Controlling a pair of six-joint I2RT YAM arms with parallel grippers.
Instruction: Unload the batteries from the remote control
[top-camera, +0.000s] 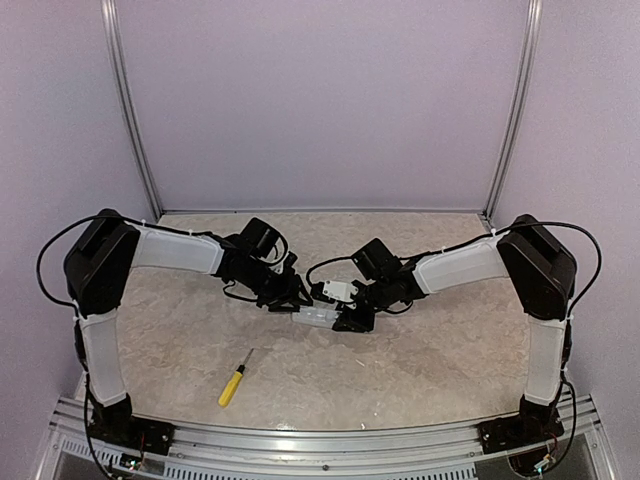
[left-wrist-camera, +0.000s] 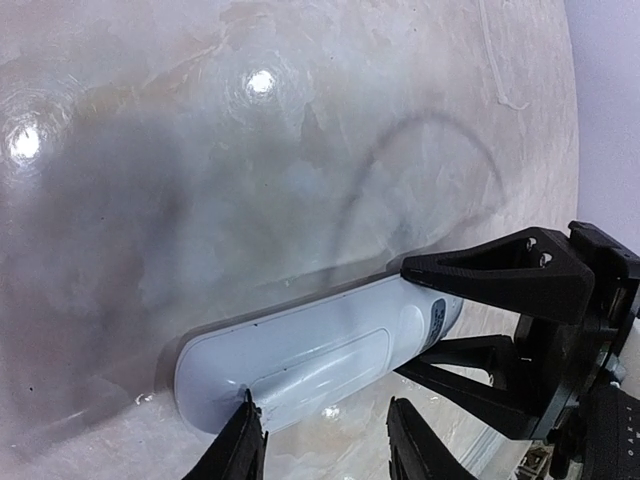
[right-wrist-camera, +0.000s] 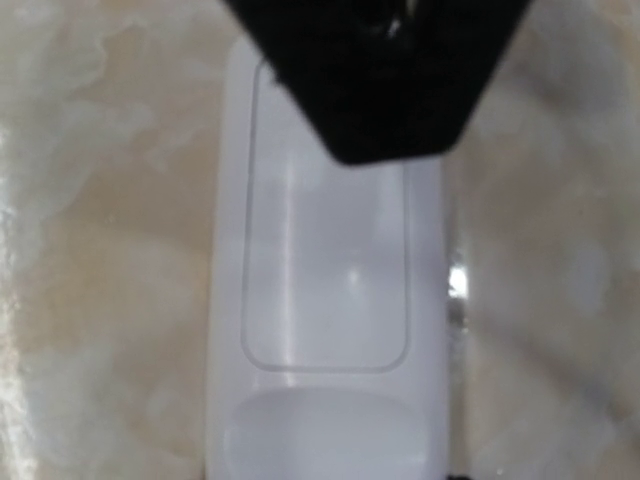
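Remote control lies mid-counter, cover side up, one end pinched by the right claw; the half-spread left claw touches the other end with one finger.

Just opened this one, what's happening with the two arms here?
Both arms meet over a white remote control lying back-up on the table. The right end effector appears clamped across one end, while the left end effector stands open with one fingertip at the other end. The back cover looks still closed; no batteries show. A yellow-handled screwdriver lies unused nearer the bases.
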